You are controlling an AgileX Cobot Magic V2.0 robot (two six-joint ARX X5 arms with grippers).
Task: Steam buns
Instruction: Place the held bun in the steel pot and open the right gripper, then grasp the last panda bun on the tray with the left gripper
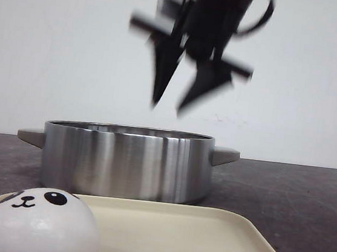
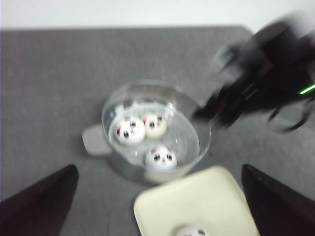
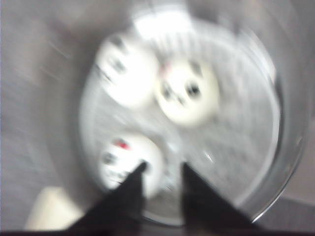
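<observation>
Three white panda-faced buns lie in the steel pot (image 1: 127, 164); the left wrist view shows them (image 2: 130, 130) (image 2: 155, 125) (image 2: 160, 157), and so does the blurred right wrist view (image 3: 127, 69) (image 3: 187, 91) (image 3: 129, 160). A fourth bun (image 1: 35, 223) sits on the cream tray (image 1: 204, 239) at its front left, and it also shows in the left wrist view (image 2: 192, 231). My right gripper (image 1: 168, 106) hangs blurred above the pot, open and empty (image 3: 163, 165). My left gripper (image 2: 159, 167) is high above pot and tray, its fingers wide apart and empty.
The pot has grey side handles (image 1: 30, 136) and stands on a dark grey table (image 1: 294, 201), just behind the tray. The right arm (image 2: 261, 83) reaches over the pot's right side. A white wall stands behind.
</observation>
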